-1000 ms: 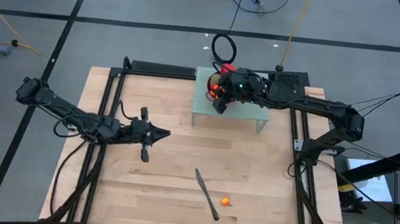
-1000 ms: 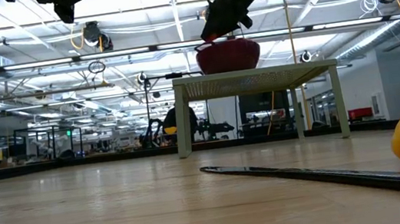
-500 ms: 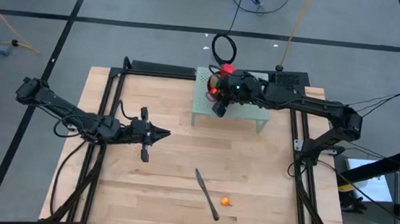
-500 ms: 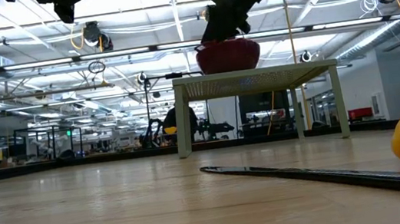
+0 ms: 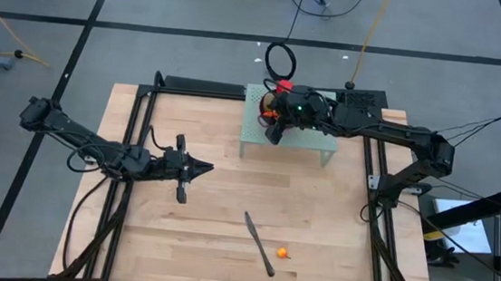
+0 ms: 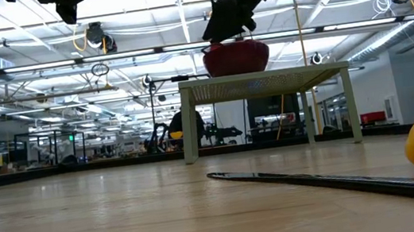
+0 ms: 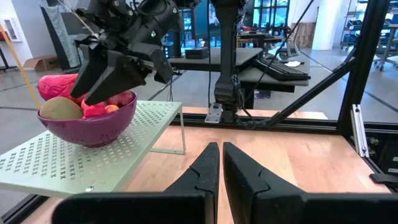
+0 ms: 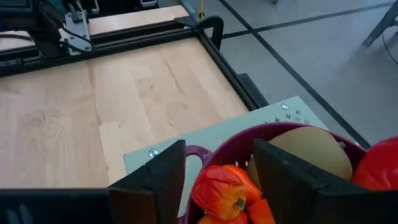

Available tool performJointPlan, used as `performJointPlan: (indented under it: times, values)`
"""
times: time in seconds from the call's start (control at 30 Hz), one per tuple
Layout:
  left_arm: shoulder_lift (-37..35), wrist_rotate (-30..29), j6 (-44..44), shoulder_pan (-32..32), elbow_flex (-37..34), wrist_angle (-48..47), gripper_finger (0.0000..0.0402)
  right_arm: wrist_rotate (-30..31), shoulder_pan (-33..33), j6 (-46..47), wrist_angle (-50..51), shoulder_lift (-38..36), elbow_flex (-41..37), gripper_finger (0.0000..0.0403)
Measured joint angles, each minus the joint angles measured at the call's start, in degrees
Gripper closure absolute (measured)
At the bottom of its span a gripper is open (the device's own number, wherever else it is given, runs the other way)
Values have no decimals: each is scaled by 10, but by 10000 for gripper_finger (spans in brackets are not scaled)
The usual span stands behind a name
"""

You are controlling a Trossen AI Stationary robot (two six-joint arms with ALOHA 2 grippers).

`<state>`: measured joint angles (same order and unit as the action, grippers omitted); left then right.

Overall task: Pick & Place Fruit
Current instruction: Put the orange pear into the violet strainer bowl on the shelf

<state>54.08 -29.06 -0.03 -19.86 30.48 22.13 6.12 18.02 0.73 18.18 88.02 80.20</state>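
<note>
Right gripper (image 8: pixel 214 180) sits over the purple bowl (image 7: pixel 93 127), fingers (image 8: pixel 155 177) spread apart, nothing between them that I can see. Directly under the gap: a small orange-red fruit (image 8: pixel 219 186) lying in the bowl. I can't tell if the fingertips touch the rim.

Bowl also holds a brownish-green kiwi (image 7: pixel 60 108) and a big red piece, probably the mango (image 7: pixel 59 84). The bowl stands on the pale green perforated stand (image 5: pixel 289 137) at the far edge of the tabletop (image 5: pixel 216 219), at about the middle of that edge.

Left gripper (image 7: pixel 219 163) is parked over the left part of the tabletop, fingers pressed together, holding nothing.

On the wood near the front edge: one tiny orange fruit (image 5: pixel 283 252) just beside the handle end of the long dark-handled knife (image 5: pixel 259 243), apart from it. Low view shows the same fruit close up at the right with the knife lying in front.

Room behind: open lab floor, benches, ceiling lights, cables on the floor past the far edge.
</note>
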Motion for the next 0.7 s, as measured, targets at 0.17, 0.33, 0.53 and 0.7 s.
performJointPlan:
  times: [0.17, 0.33, 0.53, 0.7]
  values:
    - [0, 0, 0, 0, 0, 0, 380, 16, 0, 0, -4, -15, 0, 219]
    - [0, 0, -1, 0, 0, 0, 380, 47, -20, -22, -13, -52, 0, 234]
    - [0, 0, -1, 0, 0, 0, 380, 46, -76, -19, -17, -95, 0, 256]
    - [0, 0, -2, 0, 0, 0, 380, 45, -142, -19, -12, -104, 0, 284]
